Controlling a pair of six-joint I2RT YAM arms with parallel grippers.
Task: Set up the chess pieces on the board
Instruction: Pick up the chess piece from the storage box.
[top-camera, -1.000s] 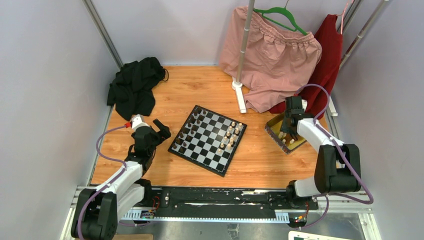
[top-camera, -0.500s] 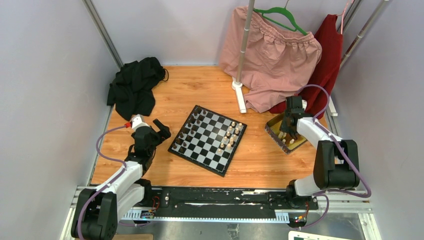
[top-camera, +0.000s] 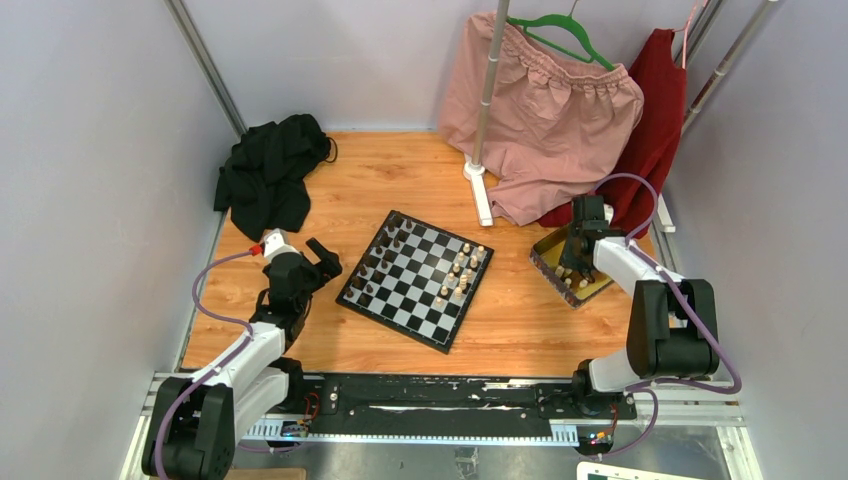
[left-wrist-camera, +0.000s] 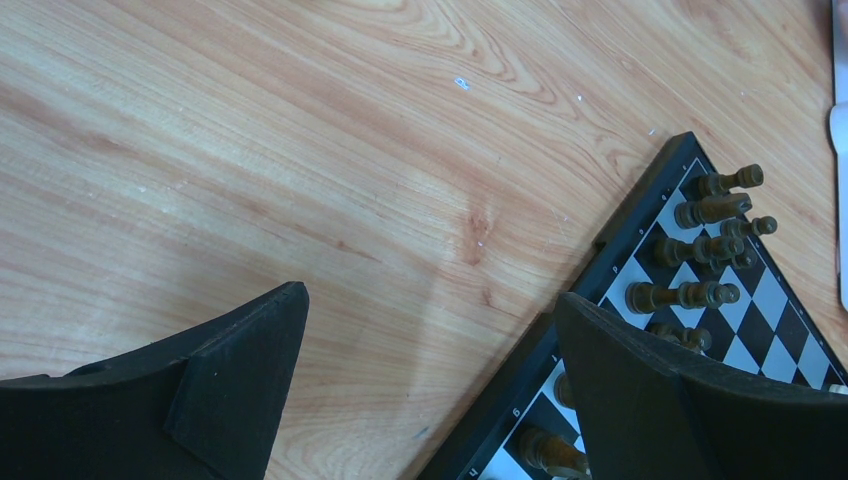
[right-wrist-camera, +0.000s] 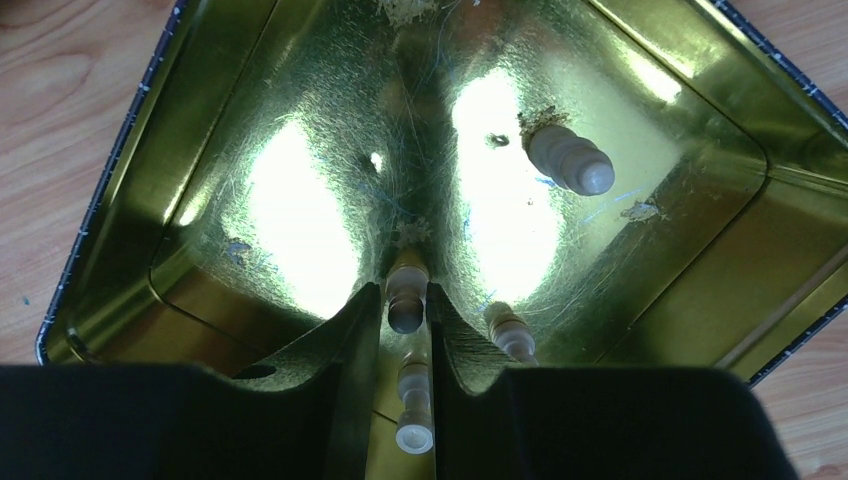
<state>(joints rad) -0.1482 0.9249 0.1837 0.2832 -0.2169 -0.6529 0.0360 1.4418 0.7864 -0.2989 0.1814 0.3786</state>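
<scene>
The chequered board lies mid-table, dark pieces along its left side and cream pieces along its right. My right gripper is down inside the gold tray, shut on a cream piece. Three more cream pieces lie loose in the tray: one below between the fingers, one to the right, one further off. My left gripper is open and empty over bare wood beside the board's left corner, where dark pieces stand.
A black cloth lies at the back left. A white stand pole with pink and red garments rises behind the board and tray. Pale grey walls close both sides.
Almost nothing has moved. The right arm's elbow shifted slightly; its gripper stays in the tray. The left arm is still.
</scene>
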